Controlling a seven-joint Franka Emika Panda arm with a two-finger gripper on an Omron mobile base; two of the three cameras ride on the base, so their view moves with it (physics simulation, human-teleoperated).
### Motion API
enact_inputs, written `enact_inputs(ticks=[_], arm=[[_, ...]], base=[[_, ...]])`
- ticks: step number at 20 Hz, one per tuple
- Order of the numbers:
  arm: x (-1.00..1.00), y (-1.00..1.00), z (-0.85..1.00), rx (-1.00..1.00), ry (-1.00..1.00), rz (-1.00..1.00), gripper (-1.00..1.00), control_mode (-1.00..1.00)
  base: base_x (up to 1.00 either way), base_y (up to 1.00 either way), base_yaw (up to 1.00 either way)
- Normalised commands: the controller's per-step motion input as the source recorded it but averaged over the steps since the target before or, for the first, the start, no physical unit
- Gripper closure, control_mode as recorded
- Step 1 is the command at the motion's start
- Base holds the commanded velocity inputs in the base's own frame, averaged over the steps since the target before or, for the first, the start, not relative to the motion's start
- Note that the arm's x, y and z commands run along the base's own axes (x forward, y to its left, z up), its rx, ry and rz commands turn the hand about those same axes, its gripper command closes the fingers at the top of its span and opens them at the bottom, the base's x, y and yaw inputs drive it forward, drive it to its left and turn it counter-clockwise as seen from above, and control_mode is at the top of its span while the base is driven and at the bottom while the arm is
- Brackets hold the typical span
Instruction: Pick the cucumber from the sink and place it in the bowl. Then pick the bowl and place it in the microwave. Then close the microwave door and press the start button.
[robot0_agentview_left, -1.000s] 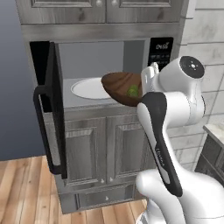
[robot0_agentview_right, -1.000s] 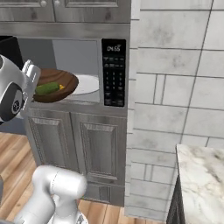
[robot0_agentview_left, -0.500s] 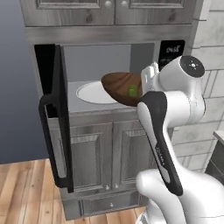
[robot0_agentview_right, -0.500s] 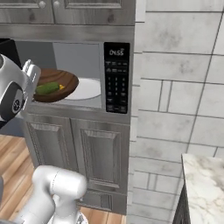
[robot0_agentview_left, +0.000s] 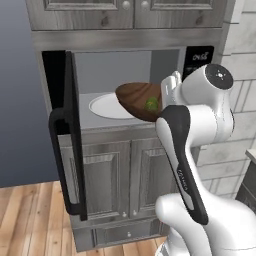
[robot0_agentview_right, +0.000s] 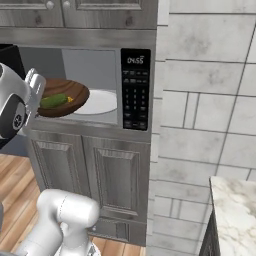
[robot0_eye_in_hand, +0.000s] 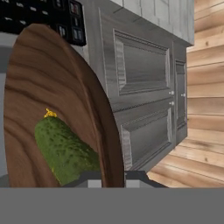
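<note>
My gripper (robot0_agentview_left: 169, 89) is shut on the right rim of the brown wooden bowl (robot0_agentview_left: 136, 99), which hangs tilted at the mouth of the open microwave (robot0_agentview_left: 115, 65). The green cucumber (robot0_agentview_left: 151, 104) lies inside the bowl near the gripped rim. In the hand view the bowl (robot0_eye_in_hand: 52, 87) stands edge-on with the cucumber (robot0_eye_in_hand: 65, 151) low in it, just above my gripper (robot0_eye_in_hand: 113, 177). From the right, the bowl (robot0_agentview_right: 62, 92) and cucumber (robot0_agentview_right: 54, 101) hang before the white turntable plate (robot0_agentview_right: 100, 101). The microwave door (robot0_agentview_left: 70, 135) stands swung open to the left. The sink is out of view.
The button panel (robot0_agentview_right: 135, 90) sits right of the microwave opening. Grey cabinet doors (robot0_agentview_left: 117, 175) are below the microwave, with a wooden floor (robot0_agentview_left: 30, 220) to the left. A tiled wall (robot0_agentview_right: 210, 100) and a marble counter corner (robot0_agentview_right: 235, 200) lie to the right.
The whole picture has shifted a little to the right, so the base has moved. The bowl with the cucumber stays held the same way in the gripper.
</note>
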Motion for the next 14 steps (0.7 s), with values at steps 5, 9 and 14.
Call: enact_inputs(ticks=[5, 9, 14], arm=[[0.00, 0.00, 0.00, 0.00, 0.00, 0.00, 1.00, 1.00], [0.00, 0.00, 0.00, 0.00, 0.00, 0.00, 1.00, 1.00], [0.14, 0.00, -0.07, 0.00, 0.00, 0.06, 1.00, -1.00]], base=[[0.11, 0.00, 0.03], [0.00, 0.01, 0.07], [0.00, 0.00, 0.02]])
